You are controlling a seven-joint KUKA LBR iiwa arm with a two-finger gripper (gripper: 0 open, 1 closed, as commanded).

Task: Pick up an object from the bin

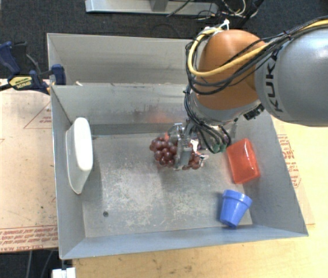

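My gripper (184, 149) is down near the middle of the bin, right on a bunch of dark red grapes (163, 149). Its fingers stand in among the grapes, with fruit showing on both sides of them. A translucent red block (243, 161) lies just to the right of the gripper, apart from it. A blue cup (233, 208) lies on its side at the front right.
A white oblong dish (80, 153) leans against the bin's left wall. The arm with its orange dome and cables reaches in from the right and covers the back right part of the bin.
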